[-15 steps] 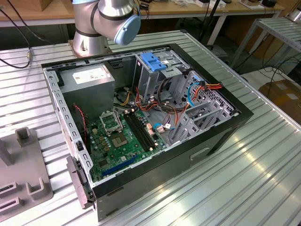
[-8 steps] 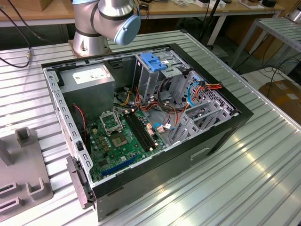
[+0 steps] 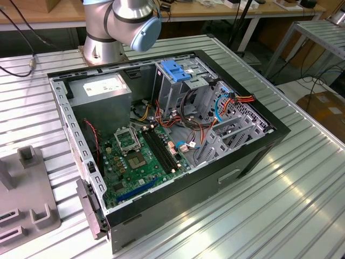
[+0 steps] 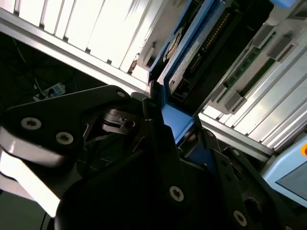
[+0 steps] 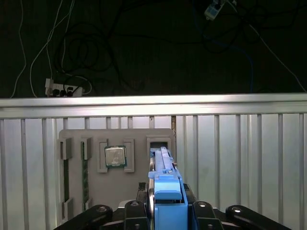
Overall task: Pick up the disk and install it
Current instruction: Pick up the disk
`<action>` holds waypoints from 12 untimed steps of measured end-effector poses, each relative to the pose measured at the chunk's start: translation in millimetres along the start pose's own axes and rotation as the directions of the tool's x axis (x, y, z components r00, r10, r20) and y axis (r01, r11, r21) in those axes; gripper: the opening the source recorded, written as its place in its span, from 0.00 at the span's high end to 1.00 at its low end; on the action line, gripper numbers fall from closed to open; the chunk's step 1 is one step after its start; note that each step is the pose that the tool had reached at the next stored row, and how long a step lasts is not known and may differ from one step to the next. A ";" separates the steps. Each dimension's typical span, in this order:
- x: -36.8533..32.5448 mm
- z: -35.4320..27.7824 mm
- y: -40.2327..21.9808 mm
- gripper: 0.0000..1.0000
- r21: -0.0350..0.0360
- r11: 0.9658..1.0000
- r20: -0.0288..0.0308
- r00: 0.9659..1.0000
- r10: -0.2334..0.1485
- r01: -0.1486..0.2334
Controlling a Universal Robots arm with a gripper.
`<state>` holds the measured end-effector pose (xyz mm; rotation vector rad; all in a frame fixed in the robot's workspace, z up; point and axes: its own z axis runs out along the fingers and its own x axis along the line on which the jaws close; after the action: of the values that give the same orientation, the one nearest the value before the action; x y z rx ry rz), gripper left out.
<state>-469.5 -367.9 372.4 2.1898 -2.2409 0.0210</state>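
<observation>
I see the black two-finger gripper (image 5: 165, 213) clenched on the disk (image 5: 165, 189), a flat grey-metal hard drive in a blue plastic carrier. In the first wrist view its fingers press the blue rail from both sides. The disk stands on its edge, with its far end at an open slot of the flat grey holder plate (image 5: 136, 136) on the ribbed aluminium table (image 5: 240, 153). I cannot tell if it touches the slot. A square silver processor chip (image 5: 115, 156) lies in a neighbouring pocket. In the exterior view, the open black computer case (image 3: 253, 145) lies on the table.

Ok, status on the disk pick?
Gripper shut on the disk, blue carrier end. Disk on edge at the grey holder slot, not yet in the case. Cables beside the drive cage.
</observation>
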 end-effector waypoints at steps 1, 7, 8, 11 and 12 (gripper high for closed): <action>0.0 -0.8 0.0 0.63 0.000 1.000 0.000 1.000 0.000 0.000; 0.1 -7.7 0.0 0.63 0.000 1.000 0.000 1.000 0.000 0.000; 0.1 -8.7 0.0 0.63 0.000 1.000 0.000 1.000 0.000 0.000; 0.2 -13.6 -0.1 0.63 0.000 1.000 0.000 1.000 0.000 0.000; 0.2 -14.6 -0.1 0.63 0.000 1.000 0.000 1.000 0.000 0.000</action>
<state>-469.5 -367.9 387.0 2.1897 -2.2409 0.0210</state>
